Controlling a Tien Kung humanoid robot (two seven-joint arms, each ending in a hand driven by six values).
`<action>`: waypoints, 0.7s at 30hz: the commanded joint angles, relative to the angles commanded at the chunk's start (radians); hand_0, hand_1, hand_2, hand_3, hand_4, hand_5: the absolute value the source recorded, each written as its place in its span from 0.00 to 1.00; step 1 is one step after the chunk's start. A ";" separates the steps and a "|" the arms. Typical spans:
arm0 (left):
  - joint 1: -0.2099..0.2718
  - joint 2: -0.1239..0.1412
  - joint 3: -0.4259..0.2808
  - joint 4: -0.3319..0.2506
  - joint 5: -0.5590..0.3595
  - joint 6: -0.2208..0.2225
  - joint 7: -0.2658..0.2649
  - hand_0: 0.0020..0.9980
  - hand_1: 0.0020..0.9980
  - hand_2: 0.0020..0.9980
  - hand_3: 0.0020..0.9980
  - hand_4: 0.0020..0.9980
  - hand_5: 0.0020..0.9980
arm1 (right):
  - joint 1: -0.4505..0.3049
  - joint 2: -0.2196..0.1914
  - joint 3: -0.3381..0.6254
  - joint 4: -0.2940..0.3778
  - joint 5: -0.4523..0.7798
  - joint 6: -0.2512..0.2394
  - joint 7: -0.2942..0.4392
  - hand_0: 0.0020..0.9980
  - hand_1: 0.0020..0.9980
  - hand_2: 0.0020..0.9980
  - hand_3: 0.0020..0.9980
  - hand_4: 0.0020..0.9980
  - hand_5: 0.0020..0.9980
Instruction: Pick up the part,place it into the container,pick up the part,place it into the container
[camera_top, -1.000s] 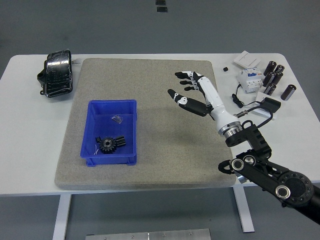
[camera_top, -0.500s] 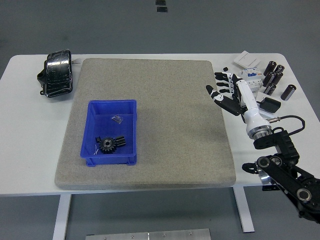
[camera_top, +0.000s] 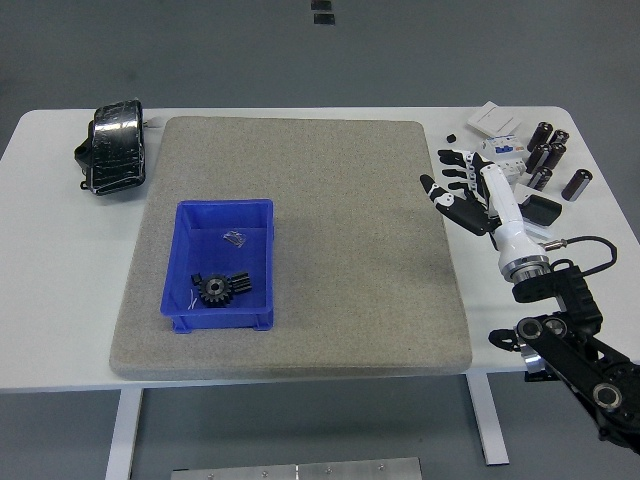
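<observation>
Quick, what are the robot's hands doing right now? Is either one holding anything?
Left hand: not in view.
Right hand: open, fingers spread, holding nothing, over the white table just off the grey mat's right edge.

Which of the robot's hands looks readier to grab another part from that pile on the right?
Probably the right hand: its fingers are spread and empty, right beside the dark cylinders. No left arm shows in the picture.

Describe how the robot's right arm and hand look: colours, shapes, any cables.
The right hand has a white back and black fingers with white segments. A white forearm ends in a silver ring at the wrist. Behind it the arm is black, with round silver-rimmed joints. A thin black cable loops beside the wrist.
</observation>
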 joint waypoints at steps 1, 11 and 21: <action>0.001 0.001 0.001 0.000 -0.001 0.000 0.000 0.69 0.68 0.66 0.60 0.73 0.25 | -0.003 0.000 0.003 0.000 -0.001 0.001 0.000 0.66 0.71 0.76 0.73 0.78 0.44; 0.002 -0.002 0.062 0.005 -0.070 0.002 -0.033 0.69 0.68 0.66 0.61 0.73 0.25 | -0.025 -0.013 0.075 0.024 -0.016 0.021 -0.009 0.66 0.71 0.75 0.72 0.78 0.45; -0.035 0.002 0.139 0.016 -0.155 0.002 -0.075 0.69 0.68 0.66 0.61 0.73 0.25 | -0.020 -0.036 0.129 0.043 -0.080 0.079 -0.040 0.65 0.69 0.75 0.72 0.79 0.45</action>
